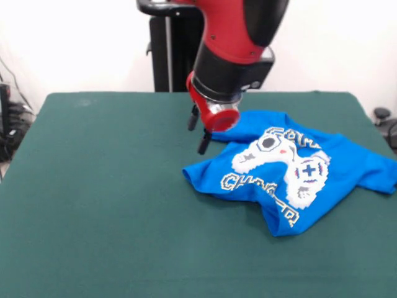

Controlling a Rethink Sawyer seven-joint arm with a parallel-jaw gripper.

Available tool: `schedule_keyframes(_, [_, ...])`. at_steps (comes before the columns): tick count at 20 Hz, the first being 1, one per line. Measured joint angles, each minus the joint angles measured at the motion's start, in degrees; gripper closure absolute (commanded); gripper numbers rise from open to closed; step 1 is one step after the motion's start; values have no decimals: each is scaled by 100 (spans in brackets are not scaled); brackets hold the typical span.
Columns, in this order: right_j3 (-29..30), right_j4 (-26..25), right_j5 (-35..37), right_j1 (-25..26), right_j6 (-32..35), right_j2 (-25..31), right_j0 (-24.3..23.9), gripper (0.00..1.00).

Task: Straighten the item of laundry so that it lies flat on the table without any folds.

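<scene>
Rumpled blue shirt on the green surface, arm poised at its edge.

The left part of the surface (pixel 93 186) is bare green felt. Near the middle, the end effector (pixel 198 131) hangs from the red and black arm, its two dark fingers spread apart and gripping nothing, just beside the shirt's upper left edge. To the right lies the item of laundry (pixel 298 174), crumpled, with its white controller print creased and its lower hem folded.

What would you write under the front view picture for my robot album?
A red robot arm's hand hovers by a crumpled blue T-shirt on a green table.
</scene>
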Motion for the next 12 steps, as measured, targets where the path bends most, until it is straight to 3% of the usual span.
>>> schedule_keyframes(12, [248,-316,-840,20,0,497,-144,0])
